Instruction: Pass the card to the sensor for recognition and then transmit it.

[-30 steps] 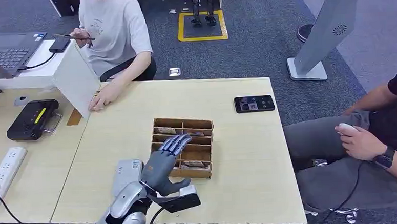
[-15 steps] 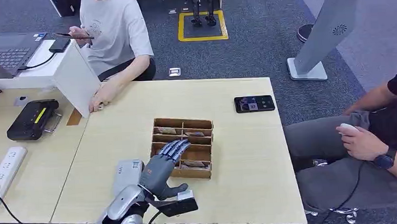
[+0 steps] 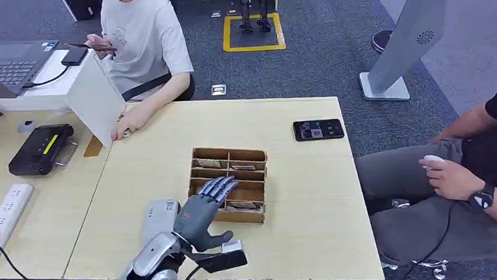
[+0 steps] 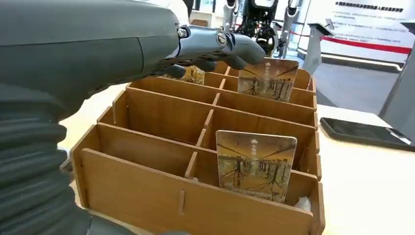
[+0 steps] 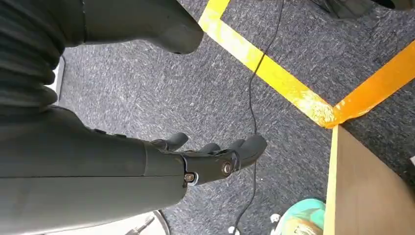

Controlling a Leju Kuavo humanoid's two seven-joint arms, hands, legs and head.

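Left robot hand [image 3: 204, 206] empty, spread over card box [image 3: 249, 192]; card [image 4: 255, 163] text illegible.

I could read no text anywhere; the print on the far white banner [image 4: 368, 12] was too small.

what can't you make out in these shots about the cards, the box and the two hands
- Wooden box: in the head view the left hand covers its near-left compartments; the left wrist view shows them only partly.
- Near card: the front wall hides its lower edge in the left wrist view.
- Far card: dark fingers overlap its top; contact unclear.
- Phone: screen too small to read.
- Right hand: hangs over carpet; fingertips partly hidden.
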